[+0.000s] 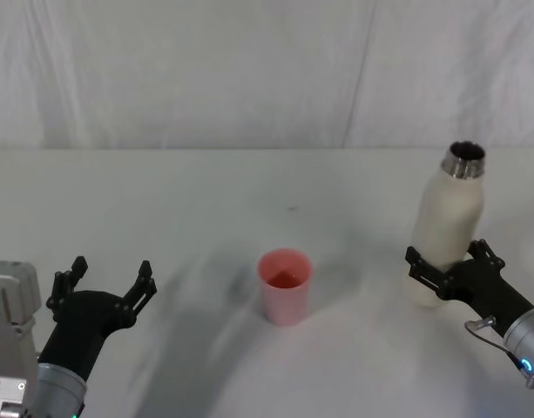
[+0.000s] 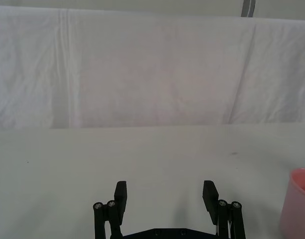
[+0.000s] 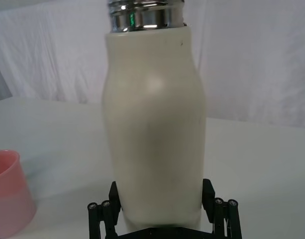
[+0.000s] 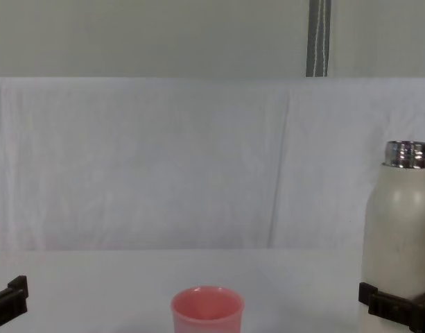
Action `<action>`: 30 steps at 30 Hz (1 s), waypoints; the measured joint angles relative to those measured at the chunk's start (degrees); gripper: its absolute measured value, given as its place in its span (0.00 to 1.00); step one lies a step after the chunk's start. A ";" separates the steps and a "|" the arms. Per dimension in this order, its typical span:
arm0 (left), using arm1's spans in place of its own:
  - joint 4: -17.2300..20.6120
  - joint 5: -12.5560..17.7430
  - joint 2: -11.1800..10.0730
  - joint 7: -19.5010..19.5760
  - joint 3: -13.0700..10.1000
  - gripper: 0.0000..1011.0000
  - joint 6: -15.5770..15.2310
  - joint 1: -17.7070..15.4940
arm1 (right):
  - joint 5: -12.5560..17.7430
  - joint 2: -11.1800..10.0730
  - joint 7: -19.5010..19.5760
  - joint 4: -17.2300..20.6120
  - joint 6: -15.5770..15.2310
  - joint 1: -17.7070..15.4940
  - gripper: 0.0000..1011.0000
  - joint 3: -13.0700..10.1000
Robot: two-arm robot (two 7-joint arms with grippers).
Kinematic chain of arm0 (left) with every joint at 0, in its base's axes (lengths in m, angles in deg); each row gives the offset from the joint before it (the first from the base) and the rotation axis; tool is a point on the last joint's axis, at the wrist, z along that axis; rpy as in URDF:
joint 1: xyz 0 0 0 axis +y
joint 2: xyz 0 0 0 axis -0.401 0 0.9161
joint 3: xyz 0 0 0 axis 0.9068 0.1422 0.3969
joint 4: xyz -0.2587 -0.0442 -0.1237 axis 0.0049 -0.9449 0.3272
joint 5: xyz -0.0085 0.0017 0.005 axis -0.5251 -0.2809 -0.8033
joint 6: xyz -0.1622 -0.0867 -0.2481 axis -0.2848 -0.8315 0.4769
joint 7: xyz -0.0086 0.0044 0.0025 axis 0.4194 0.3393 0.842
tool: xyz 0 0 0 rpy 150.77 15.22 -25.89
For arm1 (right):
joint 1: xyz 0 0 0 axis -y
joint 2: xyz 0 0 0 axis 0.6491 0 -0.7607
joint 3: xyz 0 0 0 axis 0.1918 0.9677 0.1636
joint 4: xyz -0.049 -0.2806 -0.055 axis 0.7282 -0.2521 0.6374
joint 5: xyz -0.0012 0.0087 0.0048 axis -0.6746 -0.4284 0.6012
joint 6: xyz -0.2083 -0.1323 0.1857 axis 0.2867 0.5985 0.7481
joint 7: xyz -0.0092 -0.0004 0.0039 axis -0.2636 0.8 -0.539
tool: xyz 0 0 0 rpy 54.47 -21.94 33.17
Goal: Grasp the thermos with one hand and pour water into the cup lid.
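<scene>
Thermos (image 1: 448, 219) upright, low between open right claw (image 1: 449, 266) fingers.
Left claw (image 1: 105, 283) spread wide, holding nothing, well apart from cup lid (image 1: 285, 286) on counter (image 1: 206, 200).

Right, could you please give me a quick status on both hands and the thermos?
Right hand open around lower thermos, upright on table. Left hand open, idle, near left. Cup lid upright at centre. Path between looks unobstructed.

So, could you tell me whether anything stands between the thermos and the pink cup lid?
Nothing visible does. The right claw straddles the lower body of the upright thermos, and bare table lies between it and the cup lid. The left claw sits open, off to the cup lid's other side.
</scene>
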State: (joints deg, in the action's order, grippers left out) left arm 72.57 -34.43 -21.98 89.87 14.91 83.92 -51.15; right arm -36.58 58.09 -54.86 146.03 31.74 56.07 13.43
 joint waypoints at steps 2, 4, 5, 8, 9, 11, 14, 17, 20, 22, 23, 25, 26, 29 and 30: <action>0.00 0.00 0.00 0.00 0.00 0.99 0.00 0.00 | 0.00 0.00 0.00 0.00 0.00 0.00 0.99 0.00; 0.00 0.00 0.00 0.00 0.00 0.99 0.00 0.00 | 0.00 0.00 0.00 0.00 0.00 0.00 0.99 0.00; 0.00 0.00 0.00 0.00 0.00 0.99 0.00 0.00 | 0.00 0.00 0.00 0.00 0.00 0.00 0.99 0.00; 0.00 0.00 0.00 0.00 0.00 0.99 0.00 0.00 | 0.00 0.00 0.00 0.00 0.00 -0.01 0.99 0.00; 0.00 0.00 0.00 0.00 0.00 0.99 0.00 0.00 | 0.00 0.00 0.00 0.00 0.00 0.00 0.99 -0.01; 0.00 0.00 0.00 0.00 0.00 0.99 0.00 0.00 | 0.00 0.00 0.00 0.00 0.00 -0.01 0.99 -0.01; 0.00 0.00 0.00 0.00 0.00 0.99 0.00 0.00 | 0.00 0.00 0.00 0.00 -0.01 -0.01 0.99 0.00; 0.00 0.00 0.00 0.00 0.00 0.99 0.00 0.00 | 0.00 0.00 0.00 0.00 -0.01 -0.01 0.99 -0.01; 0.00 0.00 0.00 0.00 0.00 0.99 0.00 0.00 | 0.00 0.00 0.00 0.00 -0.01 -0.01 0.99 0.00; 0.00 0.00 0.00 0.00 0.00 0.99 0.00 0.00 | 0.00 0.00 0.00 0.00 -0.01 -0.01 0.99 -0.01; 0.00 0.00 0.00 0.00 0.00 0.99 0.00 0.00 | 0.00 0.00 0.00 0.00 -0.01 -0.01 0.99 -0.01; 0.00 0.00 0.00 0.00 0.00 0.99 0.00 0.00 | 0.00 0.00 0.00 0.00 -0.01 -0.01 0.99 0.00; 0.00 0.00 0.00 0.00 0.00 0.99 0.00 0.00 | -0.01 0.00 0.00 0.00 -0.01 -0.01 0.99 -0.01; 0.00 0.00 0.00 0.00 0.00 0.99 0.00 0.00 | 0.00 0.00 0.00 0.00 -0.01 -0.01 0.99 -0.01; 0.00 0.00 0.00 0.00 0.00 0.99 0.00 0.00 | 0.00 0.00 0.01 0.00 -0.01 -0.01 0.99 0.00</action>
State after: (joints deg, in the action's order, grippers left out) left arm 72.57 -34.43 -21.98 89.87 14.91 83.92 -51.15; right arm -36.59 58.09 -54.85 146.03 31.72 56.07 13.43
